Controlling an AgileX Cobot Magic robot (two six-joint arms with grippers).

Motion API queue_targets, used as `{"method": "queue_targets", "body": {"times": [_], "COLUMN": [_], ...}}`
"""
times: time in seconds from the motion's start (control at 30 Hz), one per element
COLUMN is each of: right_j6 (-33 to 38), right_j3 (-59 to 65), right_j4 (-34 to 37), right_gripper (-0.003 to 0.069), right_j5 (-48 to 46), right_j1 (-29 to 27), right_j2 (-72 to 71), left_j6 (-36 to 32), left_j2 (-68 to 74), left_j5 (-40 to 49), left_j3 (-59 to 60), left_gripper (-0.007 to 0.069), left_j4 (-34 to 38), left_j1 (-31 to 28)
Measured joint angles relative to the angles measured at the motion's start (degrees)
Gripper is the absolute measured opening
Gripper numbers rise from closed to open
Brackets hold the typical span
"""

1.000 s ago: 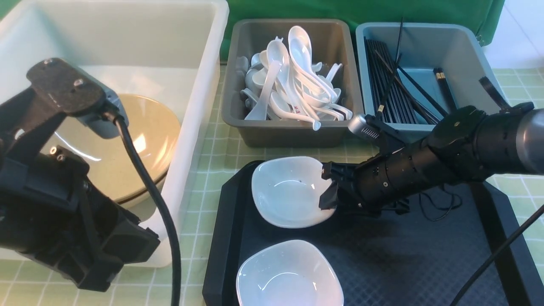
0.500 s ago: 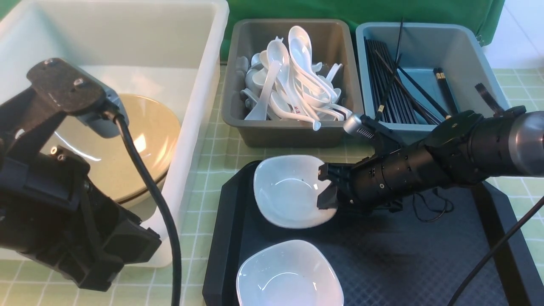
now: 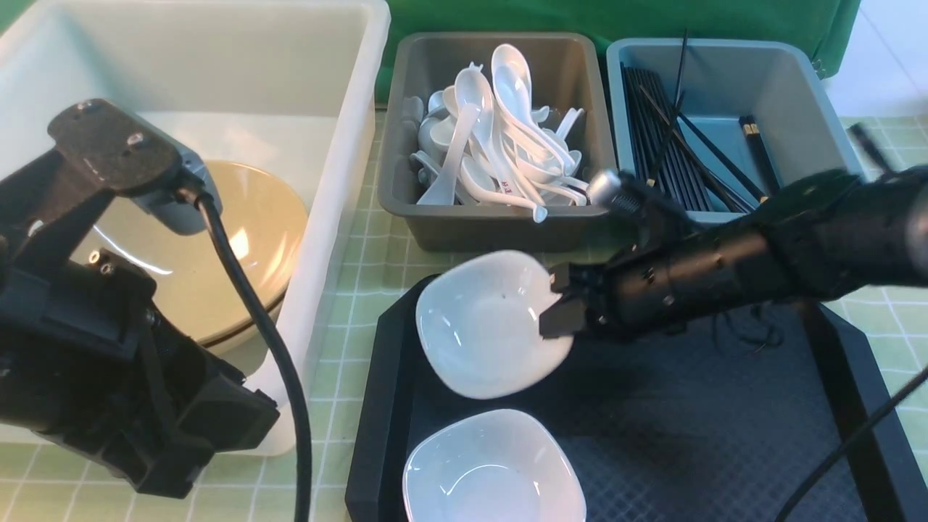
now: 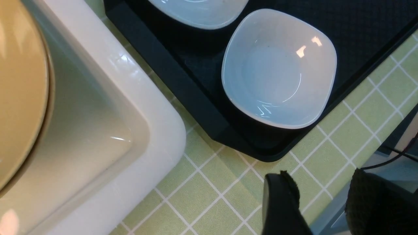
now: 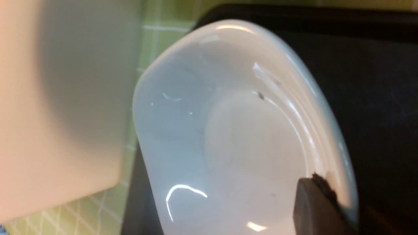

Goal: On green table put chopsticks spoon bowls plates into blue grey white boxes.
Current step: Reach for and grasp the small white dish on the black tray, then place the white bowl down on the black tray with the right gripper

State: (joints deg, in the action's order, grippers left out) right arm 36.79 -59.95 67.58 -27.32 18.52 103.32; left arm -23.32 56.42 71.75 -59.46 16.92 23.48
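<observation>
— How does the far plate point(image 3: 478, 326) look?
— Small and glossy white, a rounded square with a shallow well and a dark speck inside. It hangs tilted over the far left corner of the black tray point(image 3: 652, 449).
— What has hold of it?
— The right gripper point(image 3: 554, 308) pinches its right rim, with one finger point(image 5: 313, 202) over the inner edge.
— And the other pincer?
— The left gripper point(image 4: 321, 182) hangs over the green table point(image 4: 209, 182), jaws apart and nothing between them (only grid squares show in the gap).
— What else is around?
— A near plate point(image 3: 493, 467) of the same kind sits flat on the tray. The white box point(image 3: 348, 145) holds a tan bowl point(image 3: 246, 232). The grey box point(image 3: 493, 228) is heaped with spoons point(image 3: 507, 123), and the blue box point(image 3: 812, 94) holds chopsticks point(image 3: 667, 159).
— Anything in the way?
— In the front view, the left arm point(image 3: 94, 341) and its cable point(image 3: 257, 319) cover part of the bowl and the white box's near wall.
</observation>
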Motion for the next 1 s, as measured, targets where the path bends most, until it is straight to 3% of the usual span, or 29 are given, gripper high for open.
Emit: {"method": "queue_targets", "body": {"times": [0.27,0.4,0.53,0.87,1.0], "right_j6": [-0.8,-0.8,-0.8,0.0,0.4], "right_j3": [6.0,16.7,23.6,30.1,30.2], "right_j4": [-4.7,-7.7,-8.2,-7.6,-7.1], "right_gripper": [0.005,0.005,0.005,0.0059,0.0104], "right_j5": [-5.0,-5.9,-4.7,1.5,1.7], "right_j1": [-5.9,-13.0,-16.7,-17.4,-17.4], "right_j2": [-13.9,-24.3,-27.5,-21.3,-20.9], "left_j6": [0.0,0.0,0.0,-1.3,-1.4], "left_j2": [0.0,0.0,0.0,0.0,0.0], "left_j5": [0.0,-0.2,-3.2,-9.1,-9.3], "left_j3": [0.0,0.0,0.0,0.5,0.5], "left_gripper": [0.0248,0.0248,0.0248,0.0248,0.0248], "left_j4": [0.0,0.0,0.2,2.8,2.8], "left_j1": [0.0,0.0,0.0,0.0,0.0]}}
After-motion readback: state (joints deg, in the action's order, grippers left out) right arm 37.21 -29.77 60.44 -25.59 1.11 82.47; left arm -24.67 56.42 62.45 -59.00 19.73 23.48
